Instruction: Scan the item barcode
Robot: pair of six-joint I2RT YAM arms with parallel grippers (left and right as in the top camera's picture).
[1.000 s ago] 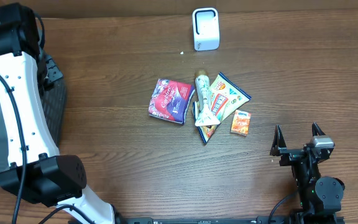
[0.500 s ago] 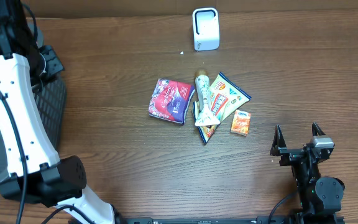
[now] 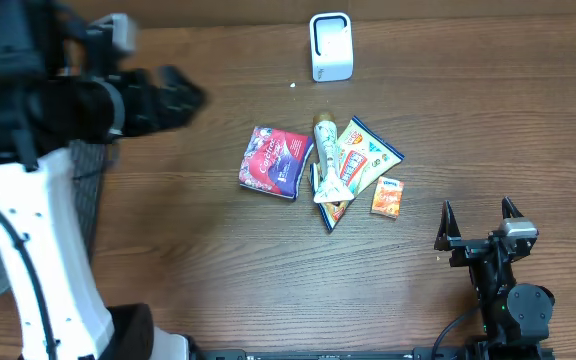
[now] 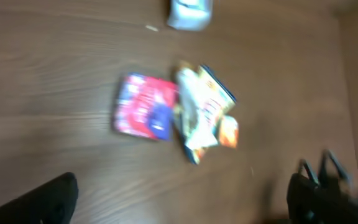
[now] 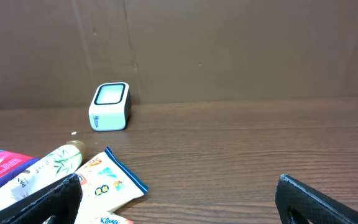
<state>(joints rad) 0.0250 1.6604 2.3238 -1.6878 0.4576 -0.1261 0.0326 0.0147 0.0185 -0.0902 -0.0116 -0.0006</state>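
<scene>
Left gripper blurred over table's left side, jaws wide apart, empty. Items well right of it, mid-table: red packet, tube, orange packet. Scanner behind them. Right gripper front-right, jaws apart, empty.

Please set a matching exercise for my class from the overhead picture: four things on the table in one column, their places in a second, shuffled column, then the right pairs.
Things
1. white box-shaped scanner
2. flat red and blue packet
3. small orange packet
4. white tube with a tan cap

Places
A. at the right end of the pile
B. standing alone, beyond the pile
C. lying across the pile's middle
D. at the pile's left end

Pairs: 1-B, 2-D, 3-A, 4-C
</scene>
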